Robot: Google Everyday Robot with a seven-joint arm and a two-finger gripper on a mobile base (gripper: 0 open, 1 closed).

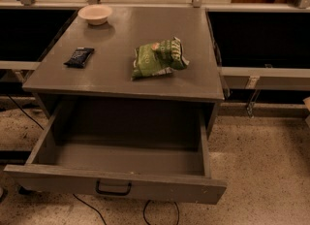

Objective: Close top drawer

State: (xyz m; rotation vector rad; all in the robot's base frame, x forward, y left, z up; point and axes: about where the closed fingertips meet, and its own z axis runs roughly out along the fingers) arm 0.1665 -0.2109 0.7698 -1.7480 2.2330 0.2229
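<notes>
The top drawer [145, 184] of the grey cabinet stands pulled far out toward me and is empty inside. Its wide grey front panel carries one central black loop handle [113, 188]. The gripper does not show anywhere in the camera view.
On the cabinet top [121, 78] lie a green chip bag [158, 57], a small dark packet [79, 56] and a white bowl [95, 14]. Grey rails run off to the left [17, 65] and right [264, 72]. Cables [160, 214] trail on the speckled floor under the drawer.
</notes>
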